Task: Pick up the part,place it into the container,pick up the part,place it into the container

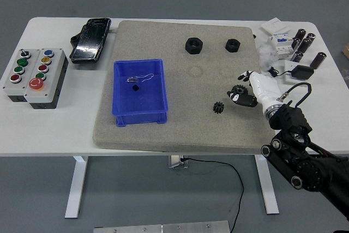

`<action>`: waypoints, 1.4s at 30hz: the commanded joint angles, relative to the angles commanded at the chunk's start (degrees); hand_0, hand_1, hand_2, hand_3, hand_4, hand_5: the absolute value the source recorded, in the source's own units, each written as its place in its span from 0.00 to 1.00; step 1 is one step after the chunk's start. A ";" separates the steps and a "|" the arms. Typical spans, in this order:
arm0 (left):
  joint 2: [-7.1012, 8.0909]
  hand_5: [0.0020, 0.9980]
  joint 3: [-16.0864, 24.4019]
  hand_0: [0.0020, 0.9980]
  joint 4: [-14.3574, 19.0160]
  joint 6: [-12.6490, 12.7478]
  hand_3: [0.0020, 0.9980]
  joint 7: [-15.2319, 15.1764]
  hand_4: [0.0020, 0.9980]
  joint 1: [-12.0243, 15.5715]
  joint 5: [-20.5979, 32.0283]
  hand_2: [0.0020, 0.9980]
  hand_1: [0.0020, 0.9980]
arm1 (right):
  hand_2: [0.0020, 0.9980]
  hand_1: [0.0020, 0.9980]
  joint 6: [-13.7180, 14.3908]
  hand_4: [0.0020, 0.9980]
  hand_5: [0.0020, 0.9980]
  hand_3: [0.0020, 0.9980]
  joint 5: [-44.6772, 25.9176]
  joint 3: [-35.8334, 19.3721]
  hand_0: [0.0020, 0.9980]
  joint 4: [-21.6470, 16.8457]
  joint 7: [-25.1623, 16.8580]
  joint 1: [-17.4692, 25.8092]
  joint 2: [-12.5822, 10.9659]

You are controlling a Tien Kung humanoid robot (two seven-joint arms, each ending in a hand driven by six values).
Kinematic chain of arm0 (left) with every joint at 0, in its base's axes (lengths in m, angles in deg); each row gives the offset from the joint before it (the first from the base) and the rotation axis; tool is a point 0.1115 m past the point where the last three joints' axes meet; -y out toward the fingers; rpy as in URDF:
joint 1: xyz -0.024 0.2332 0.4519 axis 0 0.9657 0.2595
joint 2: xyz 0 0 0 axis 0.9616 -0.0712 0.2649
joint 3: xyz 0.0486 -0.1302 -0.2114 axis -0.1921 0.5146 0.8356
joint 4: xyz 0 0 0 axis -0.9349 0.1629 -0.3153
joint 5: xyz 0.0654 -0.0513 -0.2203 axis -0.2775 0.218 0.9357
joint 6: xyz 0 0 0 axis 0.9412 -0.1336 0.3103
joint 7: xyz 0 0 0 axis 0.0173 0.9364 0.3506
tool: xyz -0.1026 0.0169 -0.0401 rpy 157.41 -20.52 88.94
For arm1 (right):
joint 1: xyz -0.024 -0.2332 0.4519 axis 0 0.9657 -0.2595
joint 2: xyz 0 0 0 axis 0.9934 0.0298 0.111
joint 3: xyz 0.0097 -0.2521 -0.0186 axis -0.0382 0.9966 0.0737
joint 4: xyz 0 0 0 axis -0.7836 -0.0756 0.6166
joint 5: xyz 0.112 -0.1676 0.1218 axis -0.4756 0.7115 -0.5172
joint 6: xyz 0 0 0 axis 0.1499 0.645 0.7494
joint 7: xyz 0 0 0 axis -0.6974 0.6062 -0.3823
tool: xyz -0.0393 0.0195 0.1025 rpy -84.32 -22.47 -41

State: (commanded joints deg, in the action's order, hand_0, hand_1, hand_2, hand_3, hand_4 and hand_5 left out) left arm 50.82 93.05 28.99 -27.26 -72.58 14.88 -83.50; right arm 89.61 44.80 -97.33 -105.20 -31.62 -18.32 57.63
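My right hand (244,92) reaches in from the lower right over the grey mat's (180,129) right side. Its fingers (246,101) are spread around a small black gear (238,90), which sticks out on the hand's left side. A second black gear (218,107) lies on the mat just left of the hand, apart from it. The blue container (159,101) stands on the left half of the mat, with a small black piece (136,87) and a thin wire-like bit inside. My left arm is out of view.
Two black hex nuts (193,45) (233,45) lie at the back of the mat. A button box (35,75) and a black device (90,39) sit at the left. White parts and dark cylinders (300,42) crowd the back right corner.
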 joint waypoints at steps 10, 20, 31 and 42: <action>-0.25 0.36 -0.04 0.66 0.00 -0.08 0.62 -0.06 0.71 -0.07 -0.27 0.58 0.62 | 0.70 0.64 -0.21 0.83 0.42 0.70 -2.00 1.46 0.56 2.84 -0.51 -1.45 0.23; -0.26 0.36 -0.05 0.66 0.00 -0.09 0.62 0.03 0.71 0.04 -0.40 0.58 0.62 | 0.66 0.63 0.39 0.64 0.26 0.69 -3.42 3.44 0.53 4.67 -0.87 -2.08 0.82; -0.26 0.36 -0.27 0.66 0.00 -0.10 0.62 -0.07 0.71 0.03 -0.22 0.58 0.63 | 0.52 0.63 2.64 0.48 0.00 0.63 -3.59 5.05 0.53 5.49 -0.40 -2.34 0.87; -0.28 0.36 -0.18 0.66 0.00 -0.06 0.62 0.04 0.71 0.14 -0.19 0.58 0.62 | 0.46 0.61 4.14 0.43 0.00 0.56 -1.77 7.31 0.54 -3.23 1.24 -4.40 0.11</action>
State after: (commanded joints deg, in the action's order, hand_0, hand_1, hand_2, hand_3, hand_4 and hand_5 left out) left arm 50.54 92.86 28.99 -27.32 -72.54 15.02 -83.69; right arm 93.76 43.04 -90.02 -108.42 -30.38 -22.72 57.73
